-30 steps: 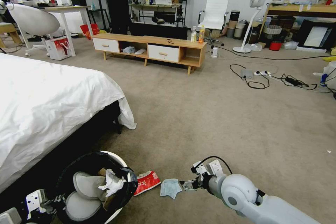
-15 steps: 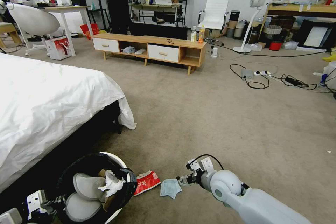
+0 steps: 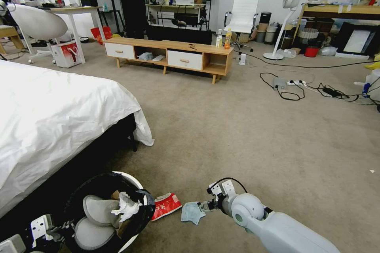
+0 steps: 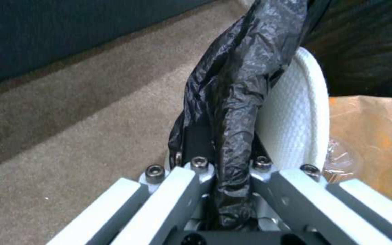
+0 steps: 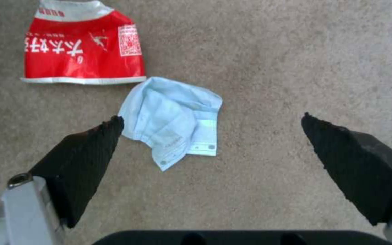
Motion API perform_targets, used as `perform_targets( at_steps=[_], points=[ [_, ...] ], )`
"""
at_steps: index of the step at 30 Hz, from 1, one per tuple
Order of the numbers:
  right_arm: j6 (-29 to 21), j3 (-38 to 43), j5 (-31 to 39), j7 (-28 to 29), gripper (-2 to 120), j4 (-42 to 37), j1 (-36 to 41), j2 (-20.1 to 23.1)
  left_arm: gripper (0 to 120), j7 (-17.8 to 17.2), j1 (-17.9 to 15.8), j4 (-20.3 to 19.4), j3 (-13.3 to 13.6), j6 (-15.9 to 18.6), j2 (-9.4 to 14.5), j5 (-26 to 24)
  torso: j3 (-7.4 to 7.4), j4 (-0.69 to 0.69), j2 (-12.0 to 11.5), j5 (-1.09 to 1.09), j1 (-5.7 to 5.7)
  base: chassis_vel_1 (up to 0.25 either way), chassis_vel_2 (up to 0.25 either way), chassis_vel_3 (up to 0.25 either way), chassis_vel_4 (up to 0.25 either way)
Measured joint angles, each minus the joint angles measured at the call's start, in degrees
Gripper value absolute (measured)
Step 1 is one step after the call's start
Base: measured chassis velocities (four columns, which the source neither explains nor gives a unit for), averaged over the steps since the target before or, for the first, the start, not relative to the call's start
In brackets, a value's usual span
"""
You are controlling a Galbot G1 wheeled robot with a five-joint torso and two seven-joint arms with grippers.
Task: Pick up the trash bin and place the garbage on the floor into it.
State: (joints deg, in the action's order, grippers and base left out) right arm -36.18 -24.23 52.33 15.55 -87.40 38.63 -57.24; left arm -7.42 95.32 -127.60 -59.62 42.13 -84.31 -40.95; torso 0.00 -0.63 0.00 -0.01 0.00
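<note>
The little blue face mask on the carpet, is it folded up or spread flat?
Folded. The light blue cloth face mask lies crumpled and doubled over itself, between the open right pincer's black fingertips.

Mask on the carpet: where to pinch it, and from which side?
Judging by its pose, grip the mask across its puffed middle fold, coming straight down from above. It lies crumpled but low on the floor, so a side approach has no edge to catch. The right gripper is open over it; shifting toward the wrapper side would centre it.
</note>
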Motion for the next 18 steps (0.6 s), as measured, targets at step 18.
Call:
perform_targets(
  at_steps=[18],
  points=[
    [2.09,-2.59,-2.24,-1.34,99,6.07,-1.99,-5.16,1,0.10,0.56,-0.37,-0.49,0.00,-0.15,0.02,0.00,0.00,0.00,0.00,0.00,0.000,0.000,0.000,0.000]
  ],
)
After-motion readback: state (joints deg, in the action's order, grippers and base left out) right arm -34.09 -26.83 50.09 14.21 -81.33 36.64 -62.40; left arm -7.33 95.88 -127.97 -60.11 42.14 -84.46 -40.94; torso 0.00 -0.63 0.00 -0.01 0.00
